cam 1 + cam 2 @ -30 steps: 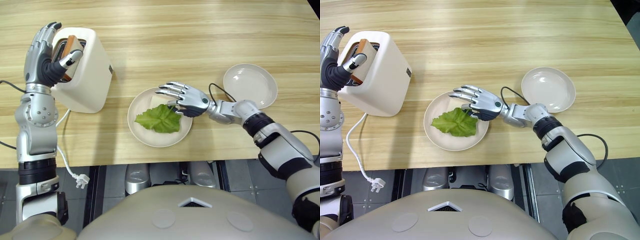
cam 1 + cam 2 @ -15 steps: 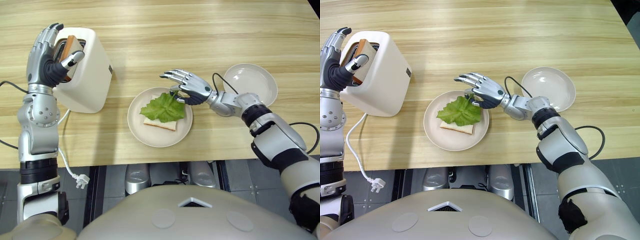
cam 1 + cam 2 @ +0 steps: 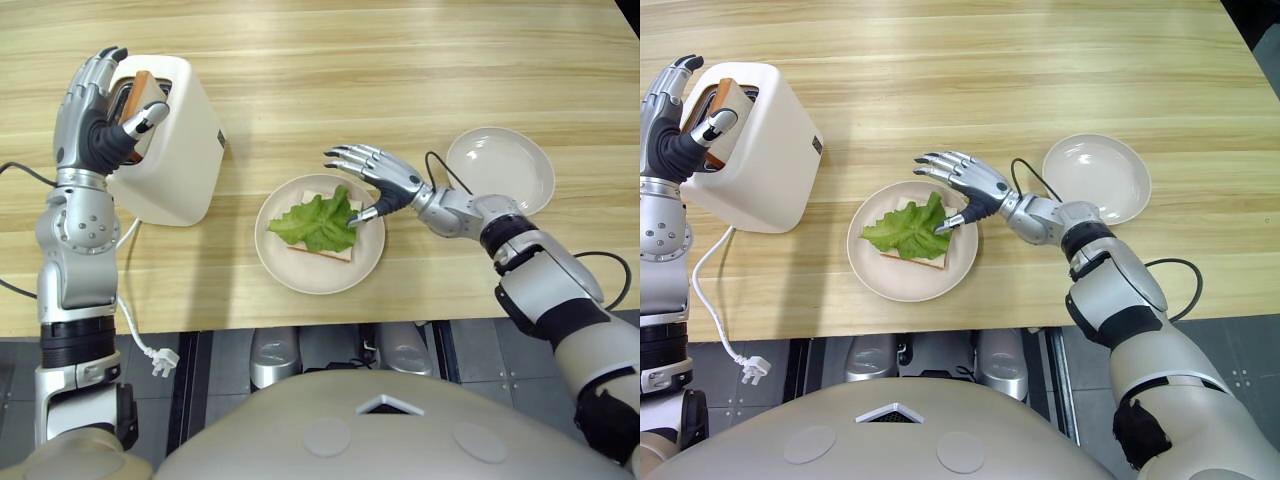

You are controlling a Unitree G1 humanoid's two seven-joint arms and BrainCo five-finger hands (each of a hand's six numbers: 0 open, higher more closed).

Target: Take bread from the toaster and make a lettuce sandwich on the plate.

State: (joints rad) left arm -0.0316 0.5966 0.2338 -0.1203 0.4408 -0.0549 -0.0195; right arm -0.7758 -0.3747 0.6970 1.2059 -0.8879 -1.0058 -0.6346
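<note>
bread (image 3: 147,88) in toaster, right hand (image 3: 393,179) splayed

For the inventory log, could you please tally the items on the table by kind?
Plates: 2
Bread slices: 2
Lettuce leaves: 1
Toasters: 1
Total: 6

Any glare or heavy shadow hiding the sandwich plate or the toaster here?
Left eye view: even light, only a soft shadow on the table beside the toaster; the lettuce and plate are plainly lit. Right eye view: faint sheen on the empty dish and on the right hand, nothing washed out.
</note>
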